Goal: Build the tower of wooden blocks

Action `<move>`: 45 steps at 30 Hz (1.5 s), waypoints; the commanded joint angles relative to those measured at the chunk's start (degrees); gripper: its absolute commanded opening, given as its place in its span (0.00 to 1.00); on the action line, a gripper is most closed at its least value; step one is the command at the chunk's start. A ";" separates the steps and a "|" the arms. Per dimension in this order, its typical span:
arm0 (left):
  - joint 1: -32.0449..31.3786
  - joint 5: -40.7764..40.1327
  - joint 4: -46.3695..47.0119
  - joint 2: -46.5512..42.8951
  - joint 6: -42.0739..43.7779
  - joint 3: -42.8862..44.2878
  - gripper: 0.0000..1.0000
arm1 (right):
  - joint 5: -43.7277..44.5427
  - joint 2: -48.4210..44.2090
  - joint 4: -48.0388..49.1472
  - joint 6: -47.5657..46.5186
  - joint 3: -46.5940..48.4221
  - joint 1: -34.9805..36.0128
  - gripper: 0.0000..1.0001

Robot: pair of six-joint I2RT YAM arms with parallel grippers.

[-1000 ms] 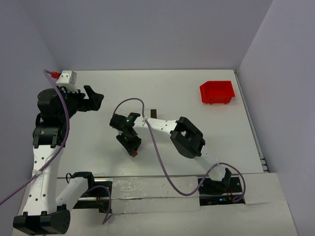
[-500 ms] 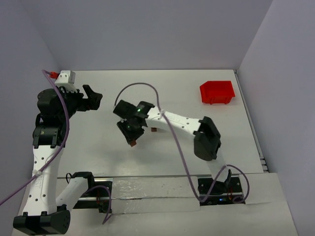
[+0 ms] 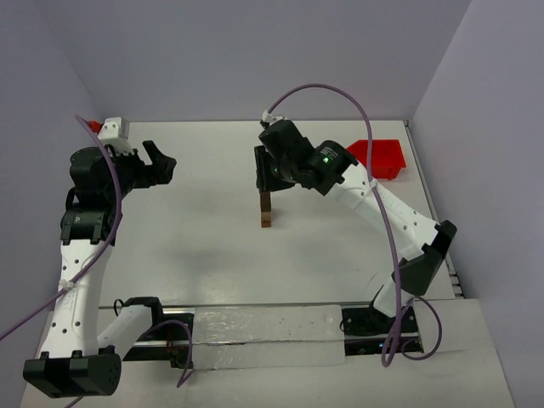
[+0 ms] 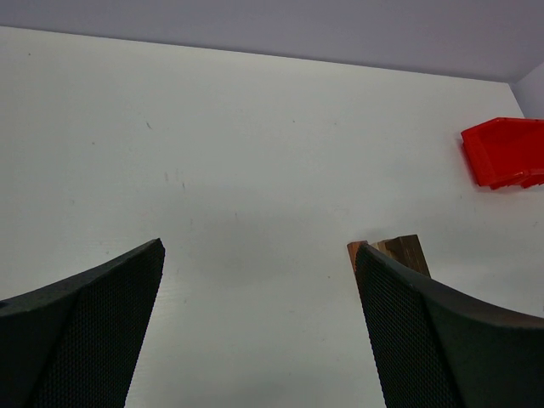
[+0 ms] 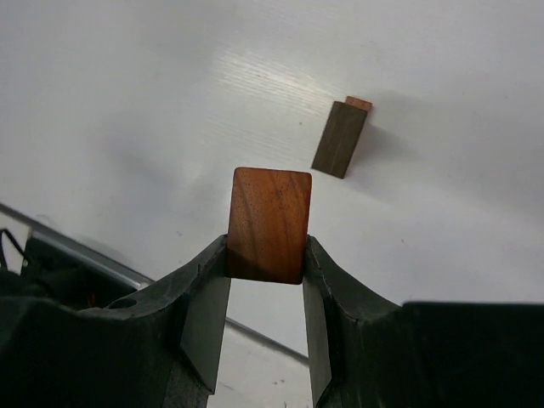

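Right gripper point(image 5: 266, 255): closed on a reddish-brown wood block point(image 5: 269, 223). The block's lower part is pinched between the two fingers point(image 5: 206, 293) and its upper part is left clear of them.
Held block's place: in the top view it is carried at about 12 o'clock of the tower point(image 3: 267, 209), apart from it.
Tower: a narrow stack is seen standing near the middle of the table point(image 3: 195, 246). From the right wrist it is found at 1 o'clock of the held block, dark on top, with a reddish edge showing behind.
Left gripper point(image 4: 259, 251): fully spread, nothing is held. It is kept at roughly 10 o'clock of the tower, well apart.
Red bin point(image 3: 376, 158): set at 2 o'clock of the tower, near the table's far right corner.
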 commanded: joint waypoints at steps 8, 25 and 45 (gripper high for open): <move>0.66 -1.50 3.71 0.40 -0.89 1.62 0.99 | -3.91 11.24 -2.83 2.59 2.20 -4.30 0.00; 0.63 -1.65 3.44 0.92 -1.48 2.11 0.99 | -2.18 18.66 -3.53 2.77 5.80 -5.49 0.00; 0.63 -1.12 3.62 1.28 -1.83 2.29 0.99 | -2.26 19.36 -3.53 2.24 5.89 -6.90 0.05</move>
